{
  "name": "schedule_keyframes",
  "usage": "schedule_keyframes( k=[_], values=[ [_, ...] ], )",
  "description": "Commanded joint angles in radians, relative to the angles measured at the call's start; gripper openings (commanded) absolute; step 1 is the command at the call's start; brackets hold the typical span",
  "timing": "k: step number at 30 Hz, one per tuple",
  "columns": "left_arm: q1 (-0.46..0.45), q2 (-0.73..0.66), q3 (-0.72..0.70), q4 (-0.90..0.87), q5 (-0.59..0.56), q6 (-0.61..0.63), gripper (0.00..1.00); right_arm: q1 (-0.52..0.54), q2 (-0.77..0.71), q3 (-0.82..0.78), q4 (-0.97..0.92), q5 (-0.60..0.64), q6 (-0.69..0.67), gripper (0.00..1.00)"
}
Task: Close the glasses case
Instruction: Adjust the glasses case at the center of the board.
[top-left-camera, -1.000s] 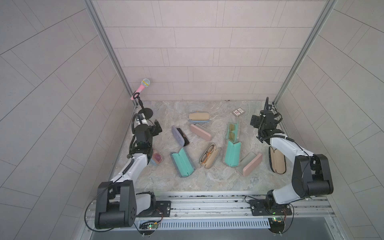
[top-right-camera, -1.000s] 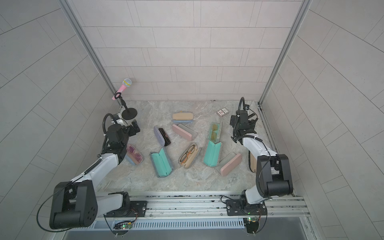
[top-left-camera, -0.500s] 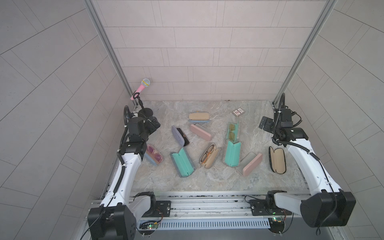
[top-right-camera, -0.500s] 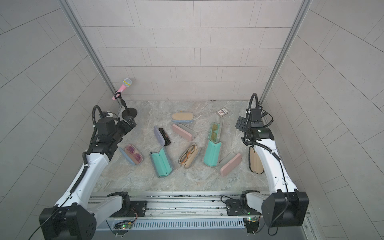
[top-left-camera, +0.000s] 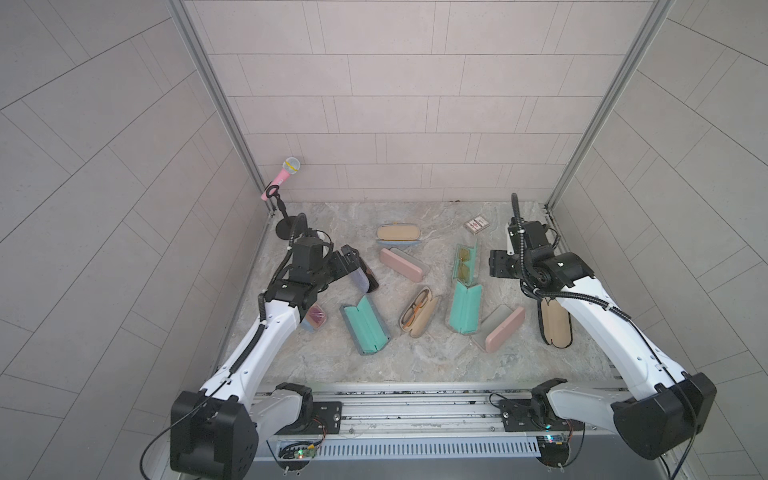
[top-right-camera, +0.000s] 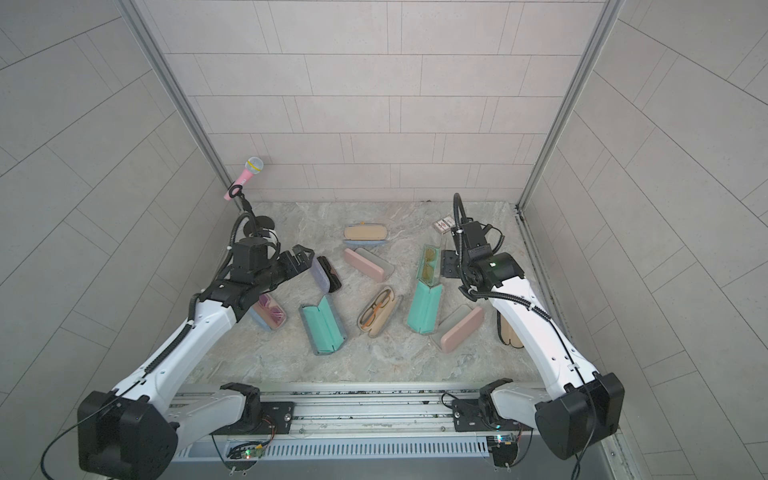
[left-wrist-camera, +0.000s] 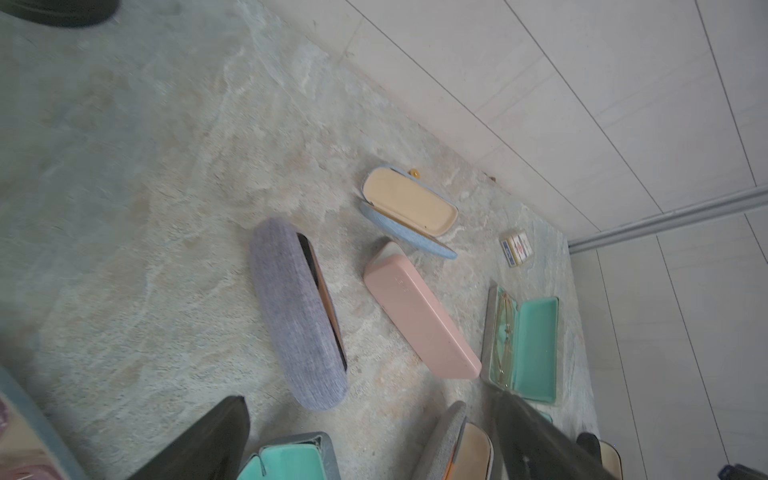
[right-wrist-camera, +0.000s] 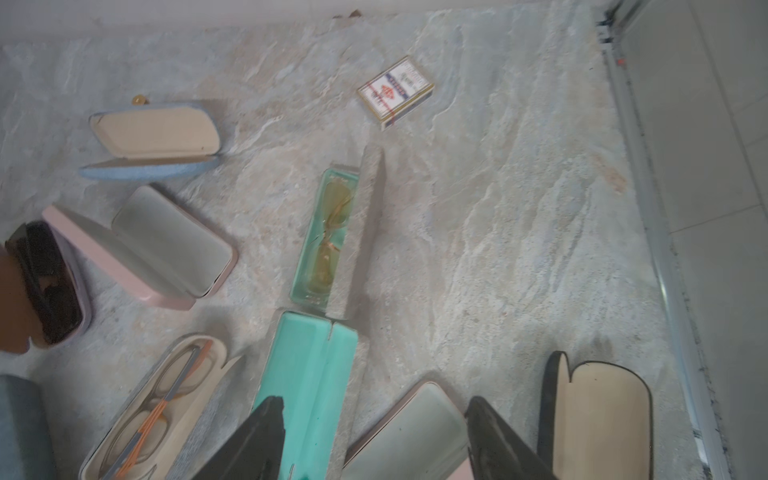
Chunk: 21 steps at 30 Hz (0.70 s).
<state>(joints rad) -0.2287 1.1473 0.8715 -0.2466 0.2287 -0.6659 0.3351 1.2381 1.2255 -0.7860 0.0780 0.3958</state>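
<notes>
Several glasses cases lie open on the stone table. My left gripper (top-left-camera: 349, 259) hovers open over a lilac fabric case (top-left-camera: 361, 277) that stands ajar with dark glasses inside; in the left wrist view this case (left-wrist-camera: 297, 311) lies ahead of the open gripper (left-wrist-camera: 370, 449). My right gripper (top-left-camera: 496, 266) hangs open beside a teal case holding yellow glasses (top-left-camera: 465, 264). In the right wrist view the gripper (right-wrist-camera: 374, 444) is empty, above an empty teal case (right-wrist-camera: 311, 374) and a pink case with grey lining (right-wrist-camera: 407, 432).
Also open are a blue case (top-left-camera: 398, 233), a pink case (top-left-camera: 401, 264), a teal case (top-left-camera: 365, 319), a beige case with orange glasses (top-left-camera: 419, 311) and a black case (top-left-camera: 555, 322). A card pack (top-left-camera: 477, 224) and a pink microphone (top-left-camera: 282, 178) stand at the back.
Both arms have shifted a little over the table. The right jaws have narrowed a little.
</notes>
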Motion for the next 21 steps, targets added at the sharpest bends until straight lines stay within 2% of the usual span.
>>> schedule_keyframes(
  k=[1,4,10,21],
  values=[
    [-0.053,0.035,0.030,-0.023,0.022,-0.032,0.98,0.067,0.044,0.054,-0.021,-0.015,-0.027,0.73],
    [-0.096,0.061,0.044,-0.024,0.015,-0.046,0.95,0.117,0.103,0.085,0.003,-0.068,-0.060,0.76],
    [-0.103,0.055,0.072,-0.087,-0.021,-0.038,0.92,0.210,0.277,0.185,0.032,-0.167,-0.143,0.83],
    [-0.087,-0.084,0.040,-0.223,-0.109,0.023,0.93,0.295,0.602,0.425,0.033,-0.227,-0.182,0.87]
  ],
)
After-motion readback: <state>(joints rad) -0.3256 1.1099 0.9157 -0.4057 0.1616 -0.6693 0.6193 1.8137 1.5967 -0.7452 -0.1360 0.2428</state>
